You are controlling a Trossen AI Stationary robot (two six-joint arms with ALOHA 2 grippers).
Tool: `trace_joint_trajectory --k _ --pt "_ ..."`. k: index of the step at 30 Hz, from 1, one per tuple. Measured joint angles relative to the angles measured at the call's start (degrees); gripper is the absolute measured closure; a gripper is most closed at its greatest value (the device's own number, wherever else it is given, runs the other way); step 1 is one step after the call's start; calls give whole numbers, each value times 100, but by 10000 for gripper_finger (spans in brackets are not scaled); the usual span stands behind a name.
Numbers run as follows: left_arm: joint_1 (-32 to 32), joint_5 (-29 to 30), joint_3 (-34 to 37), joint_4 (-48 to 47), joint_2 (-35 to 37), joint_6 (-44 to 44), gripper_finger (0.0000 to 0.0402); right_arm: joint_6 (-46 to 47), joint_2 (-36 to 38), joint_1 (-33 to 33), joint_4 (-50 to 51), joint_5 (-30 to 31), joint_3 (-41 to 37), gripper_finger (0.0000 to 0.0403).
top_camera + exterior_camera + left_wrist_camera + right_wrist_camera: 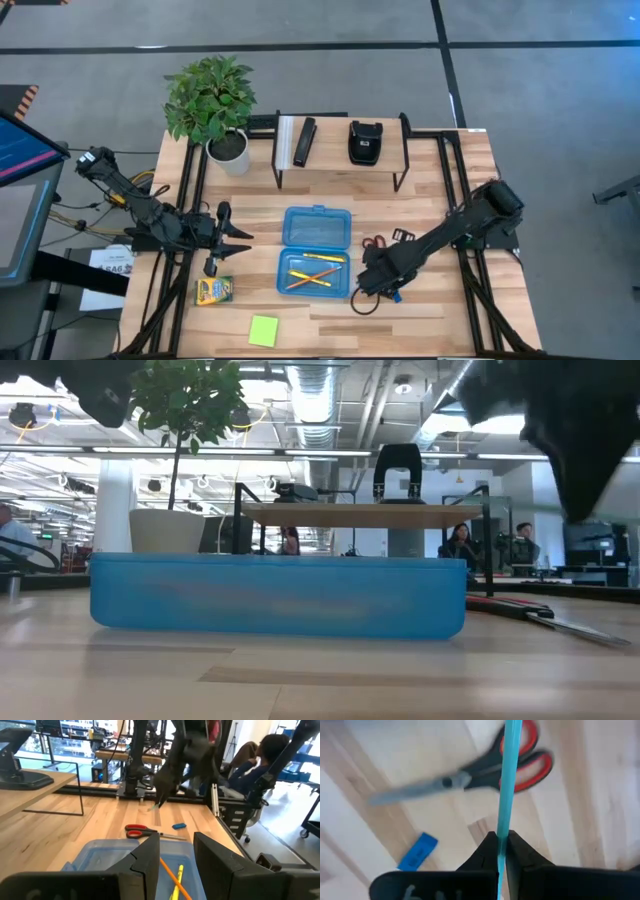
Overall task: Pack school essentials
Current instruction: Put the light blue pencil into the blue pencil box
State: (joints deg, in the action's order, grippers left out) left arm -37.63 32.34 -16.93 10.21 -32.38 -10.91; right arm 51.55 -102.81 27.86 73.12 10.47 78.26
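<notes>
In the low view the case (277,596) wall is hiding its contents, and both arms are running off the top edge. In the right wrist view the pen (507,785) is leaving both edges; the scissors (485,770) are blurring.

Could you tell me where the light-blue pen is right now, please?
The light-blue pen is pinched in the right gripper, above the table's right half, over the red-handled scissors and blue eraser, right of the open blue case.
</notes>
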Motion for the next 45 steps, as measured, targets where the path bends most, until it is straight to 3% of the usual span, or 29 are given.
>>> trace_joint_trajectory --k 6,19,30,45 --pt "60 28 0 123 -177 73 294 -375 522 -157 -1221 607 2 388" --pt "162 -46 0 146 -247 49 294 -2708 368 -943 -4623 263 3 387" --pt "166 -21 0 70 -244 480 294 -3776 370 -1655 -5567 116 0 385" --pt "322 0 0 41 -247 1556 294 -4000 370 -2240 -6437 110 0 383"
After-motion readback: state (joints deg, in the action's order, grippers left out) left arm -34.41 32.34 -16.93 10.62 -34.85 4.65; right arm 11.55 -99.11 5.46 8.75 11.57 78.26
